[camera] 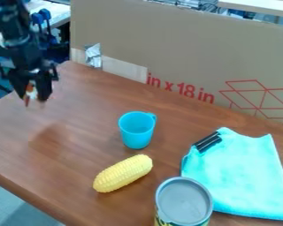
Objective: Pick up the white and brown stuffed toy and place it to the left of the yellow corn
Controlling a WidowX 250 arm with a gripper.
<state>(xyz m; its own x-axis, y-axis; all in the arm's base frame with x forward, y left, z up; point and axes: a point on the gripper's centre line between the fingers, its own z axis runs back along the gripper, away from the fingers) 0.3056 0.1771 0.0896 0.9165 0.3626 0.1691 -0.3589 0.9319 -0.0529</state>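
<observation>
Hand (32, 96) holds an orange-white object (30, 91) left of the blue cup (136, 134).

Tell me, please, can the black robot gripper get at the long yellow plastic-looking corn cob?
Probably yes: the corn cob lies uncovered on the brown wooden table, and the round blue cup stands beside the way from the gripper.
</observation>
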